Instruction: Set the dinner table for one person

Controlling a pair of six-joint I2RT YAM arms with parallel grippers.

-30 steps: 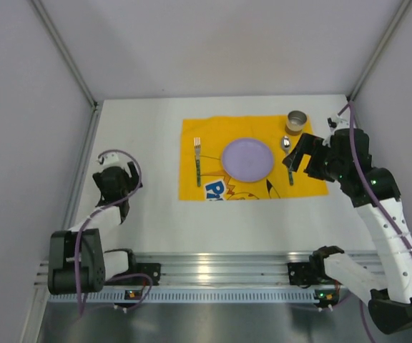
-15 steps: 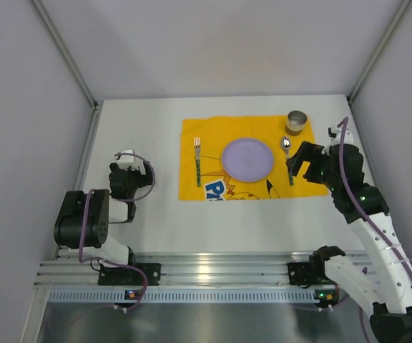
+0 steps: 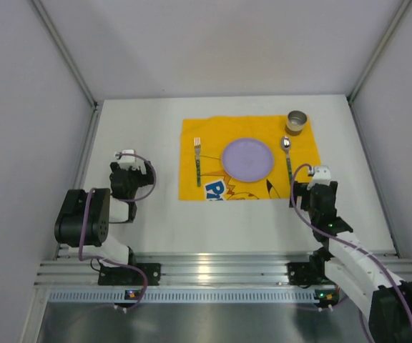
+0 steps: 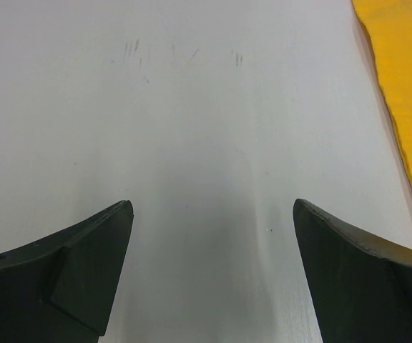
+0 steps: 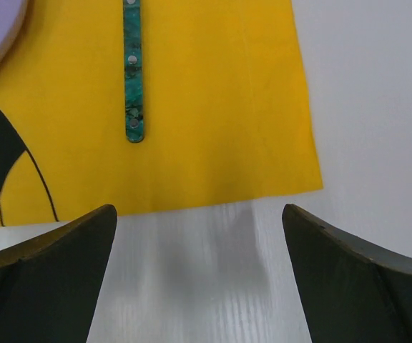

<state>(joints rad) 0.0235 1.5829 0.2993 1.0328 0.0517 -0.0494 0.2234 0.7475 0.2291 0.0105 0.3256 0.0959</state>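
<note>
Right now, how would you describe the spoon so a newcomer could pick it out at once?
On the white dinner table lies a yellow printed cloth with a lavender plate at its centre. The spoon lies on the cloth just right of the plate, near a small round tin. Unlike the fork left of the plate, it has a rounded silver bowl on its mottled green handle.

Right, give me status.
Left claw, right claw open, empty. White rectangular tabletop set: round purple plate, green-handled fork, spoon, metal cup on yellow cloth. Nothing obstructing.
</note>
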